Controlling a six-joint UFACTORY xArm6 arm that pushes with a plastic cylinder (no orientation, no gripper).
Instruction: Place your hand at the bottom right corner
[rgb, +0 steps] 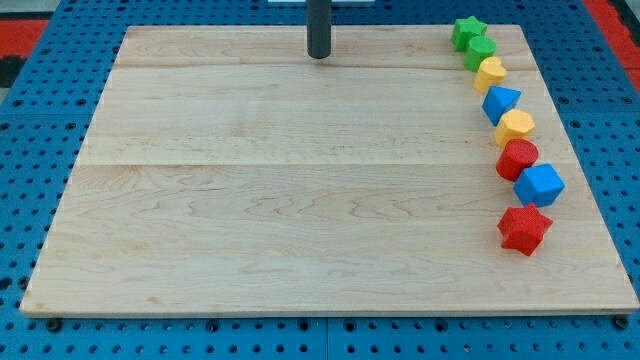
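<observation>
My tip (319, 56) sits at the board's 12 o'clock edge, touching no block, holding nothing; it's a bare rod with nothing to open. Board's bottom right corner (625, 305) lies at about 4 o'clock from the tip, far off. Blocks run down the right edge, all well apart from the tip: green star (467, 31), green block (480, 52), yellow block (490, 73), blue block (500, 103), yellow block (516, 127), red block (518, 159), blue cube (540, 185), red star (524, 229).
</observation>
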